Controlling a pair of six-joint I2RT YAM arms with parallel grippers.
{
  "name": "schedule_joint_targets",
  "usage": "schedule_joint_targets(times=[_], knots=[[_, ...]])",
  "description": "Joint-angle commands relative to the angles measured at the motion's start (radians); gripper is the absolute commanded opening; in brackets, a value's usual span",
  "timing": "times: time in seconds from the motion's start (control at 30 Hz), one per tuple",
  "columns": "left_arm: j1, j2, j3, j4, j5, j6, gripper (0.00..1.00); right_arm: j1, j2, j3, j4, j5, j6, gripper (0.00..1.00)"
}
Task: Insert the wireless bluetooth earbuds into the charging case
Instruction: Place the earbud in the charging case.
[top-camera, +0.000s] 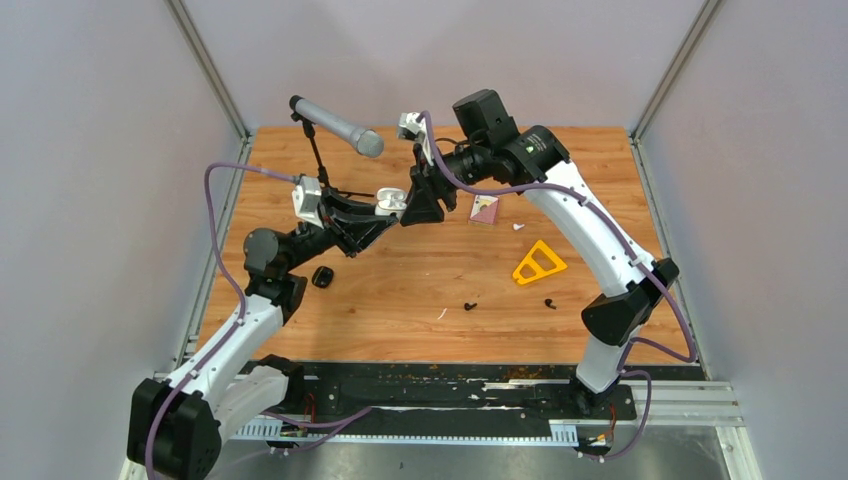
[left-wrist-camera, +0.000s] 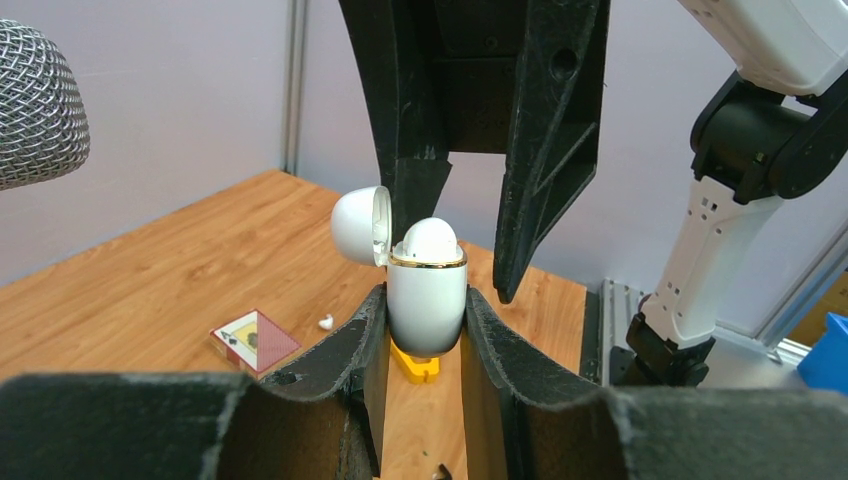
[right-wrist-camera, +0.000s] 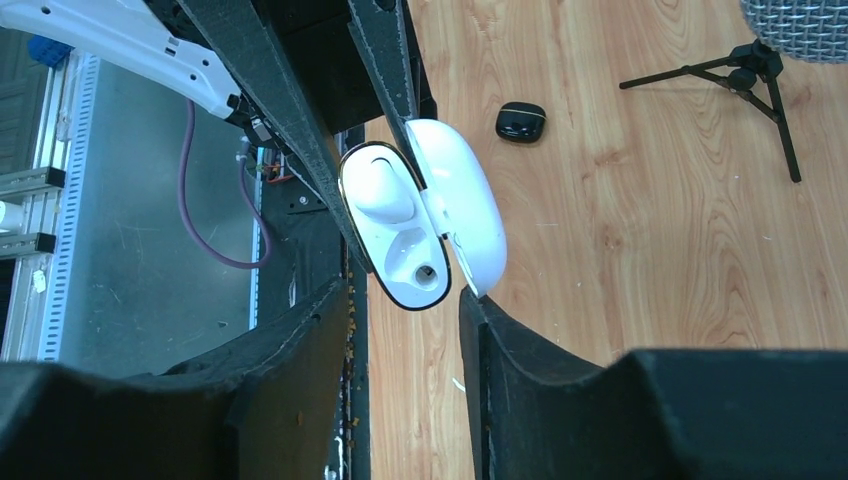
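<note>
Left wrist view, closest first: my left gripper (left-wrist-camera: 425, 300) is clamped on the white charging case (left-wrist-camera: 427, 325), which stands upright with its lid (left-wrist-camera: 358, 225) swung to 10 o'clock and its mouth facing 12. One white earbud (left-wrist-camera: 428, 238) sits in it, and the right wrist view shows the second socket (right-wrist-camera: 425, 272) bare. Just above, my right gripper (left-wrist-camera: 460, 250) hangs with its fingers apart, straddling the rim and gripping nothing. So I reckon the next fetch is the right arm's. In the top view the loose white earbud (top-camera: 518, 227) lies on the table (top-camera: 400, 330) at 3 o'clock of the case, near the card box (top-camera: 484, 208), on the right arm's side; it's too small to read its long axis. There's open wood around it, with the yellow triangle (top-camera: 538, 263) at its 5 o'clock. The black earbuds (top-camera: 469, 306) lie at 5 o'clock of the case, the black case (top-camera: 322, 277) at 7 beside my left arm, and the microphone (top-camera: 338, 127) crowds 11
</note>
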Motion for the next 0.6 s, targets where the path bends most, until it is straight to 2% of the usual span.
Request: schedule_joint_targets(times=[0.0,0.13,0.4,0.57], knots=[[0.005,0.002,0.045,0.046,0.013,-0.011,0.00,-0.005,0.000,0.007,0.046,-0.057,0.015,0.43],[0.005,0.004,0.045,0.048,0.021,-0.013,0.00,-0.005,0.011,0.018,0.050,-0.071,0.018,0.40],[0.007,0.000,0.041,0.036,0.044,0.004,0.00,-0.045,0.010,0.033,0.018,-0.064,-0.006,0.52],[0.008,0.001,0.053,0.014,0.121,0.029,0.00,-0.072,0.013,0.067,-0.010,-0.065,-0.038,0.55]])
